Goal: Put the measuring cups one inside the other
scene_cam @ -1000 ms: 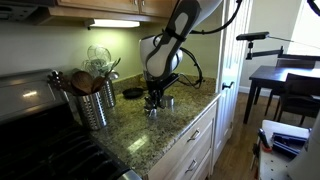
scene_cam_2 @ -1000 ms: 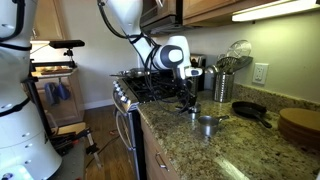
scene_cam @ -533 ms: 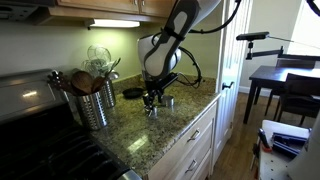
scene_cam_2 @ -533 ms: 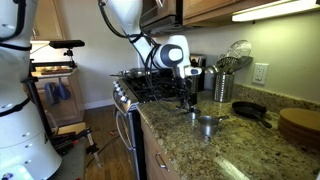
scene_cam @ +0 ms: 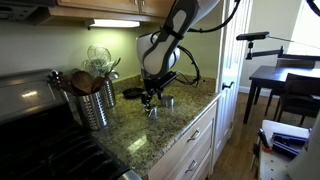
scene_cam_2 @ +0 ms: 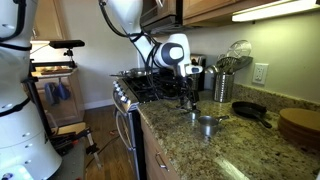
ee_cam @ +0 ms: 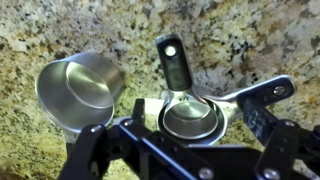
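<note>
Large measuring cup (ee_cam: 78, 90) left on granite counter (ee_cam: 250, 40); nested cups (ee_cam: 195, 118) centre, framed by spread gripper (ee_cam: 190, 148)

Shiny metal meas. cups (ee_cam: 80, 92), glossy speckled granite counter (ee_cam: 60, 25)

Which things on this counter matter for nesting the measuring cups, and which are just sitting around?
For the job:
- large measuring cup
- nested smaller cups
- gripper, jaws open above them

Just lying about:
- utensil canister
- dark round dish
- stove
- wooden board
</note>
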You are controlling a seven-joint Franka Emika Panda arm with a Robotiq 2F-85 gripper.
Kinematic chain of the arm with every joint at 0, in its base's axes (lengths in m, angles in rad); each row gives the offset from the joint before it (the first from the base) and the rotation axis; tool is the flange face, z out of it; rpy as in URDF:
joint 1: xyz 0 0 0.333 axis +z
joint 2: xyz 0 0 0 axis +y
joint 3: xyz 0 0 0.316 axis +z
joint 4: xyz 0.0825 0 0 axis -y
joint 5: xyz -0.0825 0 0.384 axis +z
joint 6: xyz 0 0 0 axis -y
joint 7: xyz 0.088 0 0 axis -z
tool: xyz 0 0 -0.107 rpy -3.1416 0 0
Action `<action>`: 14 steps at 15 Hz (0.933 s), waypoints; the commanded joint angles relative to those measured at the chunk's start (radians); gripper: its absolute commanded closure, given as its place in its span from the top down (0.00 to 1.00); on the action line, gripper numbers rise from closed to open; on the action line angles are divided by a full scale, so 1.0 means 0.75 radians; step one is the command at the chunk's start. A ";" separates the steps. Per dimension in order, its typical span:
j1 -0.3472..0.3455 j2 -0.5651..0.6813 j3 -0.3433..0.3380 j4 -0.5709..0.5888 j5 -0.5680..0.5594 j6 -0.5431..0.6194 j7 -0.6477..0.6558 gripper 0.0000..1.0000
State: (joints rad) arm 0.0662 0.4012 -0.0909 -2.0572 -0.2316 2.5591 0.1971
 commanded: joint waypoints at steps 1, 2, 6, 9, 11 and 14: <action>0.012 -0.031 -0.003 -0.005 0.012 -0.031 0.023 1.00; 0.013 -0.028 -0.002 -0.004 0.013 -0.028 0.025 1.00; 0.023 -0.011 -0.006 0.002 0.011 -0.006 0.061 1.00; 0.032 -0.004 -0.011 0.008 0.010 0.000 0.094 1.00; 0.041 -0.003 -0.019 0.012 0.001 0.001 0.130 1.00; 0.047 0.003 -0.027 0.016 -0.005 0.010 0.173 1.00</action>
State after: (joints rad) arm 0.0806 0.4025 -0.0908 -2.0516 -0.2315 2.5611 0.2776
